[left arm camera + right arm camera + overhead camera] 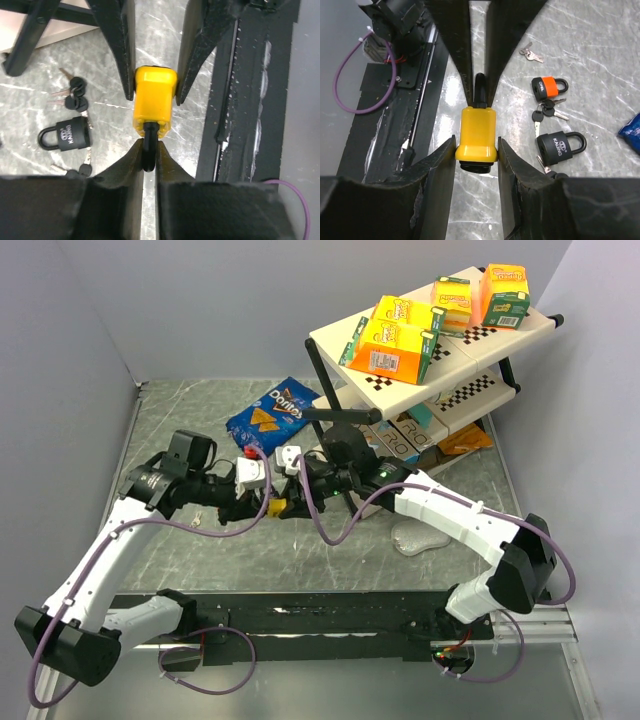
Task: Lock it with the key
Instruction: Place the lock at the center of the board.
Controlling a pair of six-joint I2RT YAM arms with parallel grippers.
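A: The yellow padlock [477, 132] hangs between the two arms, over the table [600, 65], near its middle in the top view.

B: The left gripper [148, 150] has it by the shackle [479, 90]. Its fingers are pressed tight on that black loop, nearly together.

A: And the right gripper [477, 150]?

B: It comes in from the opposite end. One finger sits against each side of the yellow body, so it is clamped on the body itself. The padlock lies lengthwise between the two grippers, shackle toward the left one and its dark bottom end toward the right wrist.

A: Where are the keys [547, 109]?

B: Down on the table. A bunch with black heads lies between an orange padlock [549, 86] and a black padlock [559, 146], just beside both. Two more small keys lie apart, farther out past the orange one.

A: And around all that?

B: A blue chip bag [270, 418] lies flat behind the grippers. A two-level shelf [520, 335] stands at the back right with orange boxes on top.
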